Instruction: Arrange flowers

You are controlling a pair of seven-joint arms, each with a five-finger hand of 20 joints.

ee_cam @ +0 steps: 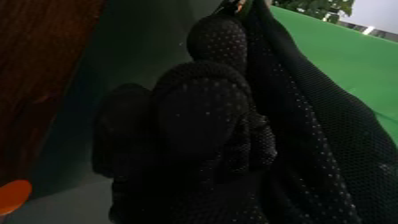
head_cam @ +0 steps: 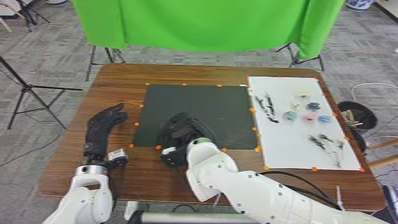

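Right hand: fingers curled, tips pinching a small orange-green thing, too little showing to name. Hand was over the near part of the dark mat. Left hand hovered beside the mat's left edge, fingers extended. To the mat's right, a white sheet bore pale, pink and blue flower heads, dark sprigs and leafy stems.
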